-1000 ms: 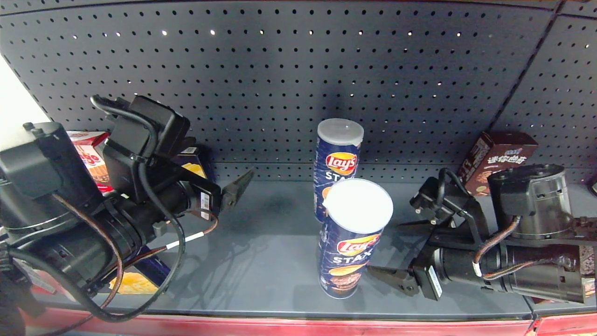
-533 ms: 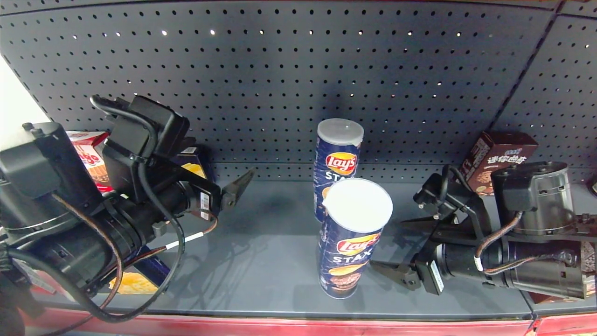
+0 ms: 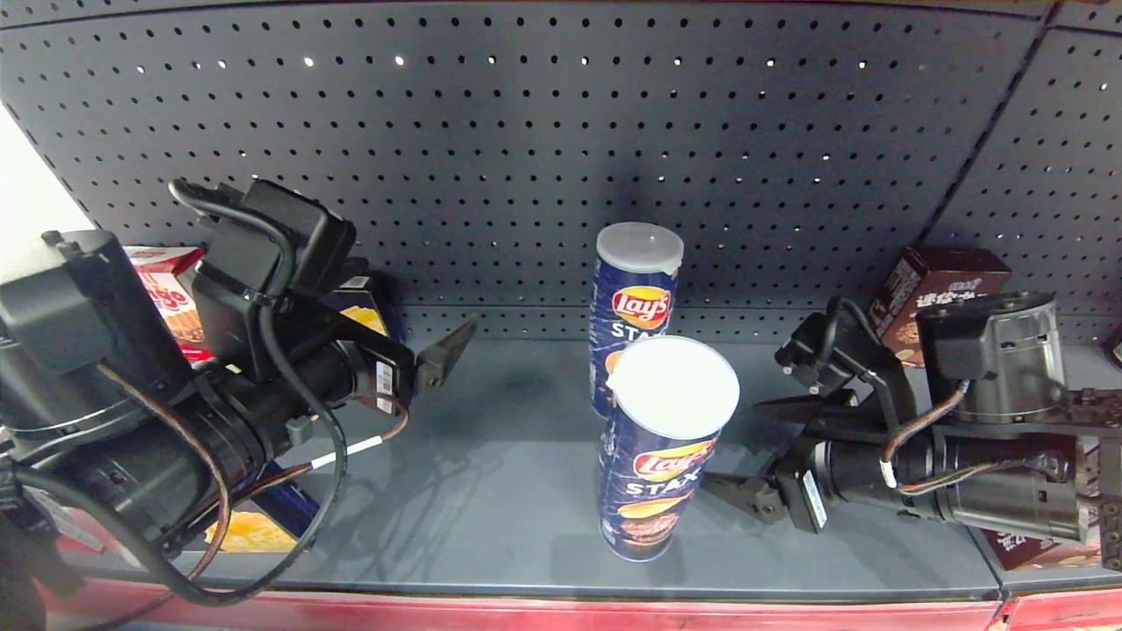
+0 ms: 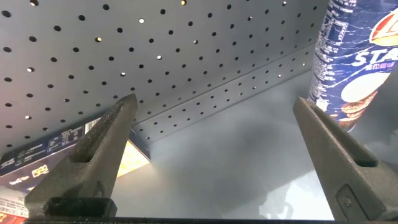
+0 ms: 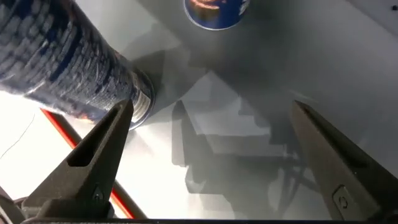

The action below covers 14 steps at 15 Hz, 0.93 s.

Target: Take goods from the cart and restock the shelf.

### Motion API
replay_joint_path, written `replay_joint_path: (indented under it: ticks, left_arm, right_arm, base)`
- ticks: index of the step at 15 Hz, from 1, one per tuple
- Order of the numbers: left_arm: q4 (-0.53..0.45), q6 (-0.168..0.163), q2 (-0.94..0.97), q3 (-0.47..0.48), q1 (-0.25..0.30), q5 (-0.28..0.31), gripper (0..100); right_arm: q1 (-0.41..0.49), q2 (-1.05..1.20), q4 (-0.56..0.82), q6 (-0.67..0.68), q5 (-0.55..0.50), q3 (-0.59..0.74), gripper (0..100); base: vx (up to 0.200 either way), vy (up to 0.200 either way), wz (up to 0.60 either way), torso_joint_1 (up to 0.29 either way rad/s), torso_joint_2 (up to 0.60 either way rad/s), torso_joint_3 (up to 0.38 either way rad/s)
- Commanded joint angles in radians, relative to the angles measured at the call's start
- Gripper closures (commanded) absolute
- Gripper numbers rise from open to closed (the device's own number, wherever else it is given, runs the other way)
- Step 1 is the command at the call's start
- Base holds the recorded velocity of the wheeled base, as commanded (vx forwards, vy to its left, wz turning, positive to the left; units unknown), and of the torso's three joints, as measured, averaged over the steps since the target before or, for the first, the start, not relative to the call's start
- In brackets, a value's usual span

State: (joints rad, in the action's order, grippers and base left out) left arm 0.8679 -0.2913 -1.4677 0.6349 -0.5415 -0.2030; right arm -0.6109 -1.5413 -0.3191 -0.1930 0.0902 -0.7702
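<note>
What matters to me here is the gap between the right pincer (image 3: 736, 443) and the nearer dark blue cylindrical crisp can with a white plastic lid (image 3: 662, 447). The can stands just to the left of the fingertips, close but not touching. That pincer is spread wide and grips nothing, with its fingers aimed sideways at the lower half of the can. The can is upright on the grey metal shelf board (image 3: 491, 491), near the front edge. Its long axis is vertical, the lid is on top and the printed label faces out towards me. Directly behind it, closer to the dark perforated back panel (image 3: 526, 131), stands a second can of the same kind with a clear lid (image 3: 633, 315). It is also upright, and I can't tell whether the two cans touch. The left pincer (image 4: 211, 143) is also spread and empty, well apart on the far side of the shelf, so the right arm is plainly the nearer one. I judge the front can to be set down and standing free. When I pull the right arm out, I would go straight back along its own line, since a tall narrow can like this will tip if the lower finger brushes its base.
</note>
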Motion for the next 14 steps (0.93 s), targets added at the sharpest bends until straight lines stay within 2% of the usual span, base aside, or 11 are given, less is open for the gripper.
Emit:
replay_joint_path:
  ticks: [1, 8, 13, 14]
  left_arm:
    - [0.0, 0.0, -0.002, 0.0, 0.0, 0.0, 0]
    - [0.002, 0.0, 0.0, -0.009, 0.0, 0.0, 0]
    - [0.002, -0.002, 0.03, -0.05, 0.0, 0.0, 0]
    - [0.0, -0.002, 0.038, -0.064, 0.002, 0.0, 0]
  right_arm:
    - [-0.012, -0.013, -0.001, 0.0, 0.0, -0.004, 0]
    - [0.014, 0.023, -0.006, 0.001, -0.003, 0.006, 0]
    - [0.145, 0.208, -0.029, 0.012, -0.037, 0.015, 0]
    - [0.203, 0.314, -0.026, 0.014, -0.04, 0.023, 0]
  base:
    - [0.0, 0.0, 0.0, 0.0, 0.0, 0.0]
    - [0.0, 0.0, 0.0, 0.0, 0.0, 0.0]
    - [0.0, 0.0, 0.0, 0.0, 0.0, 0.0]
    - [0.0, 0.0, 0.0, 0.0, 0.0, 0.0]
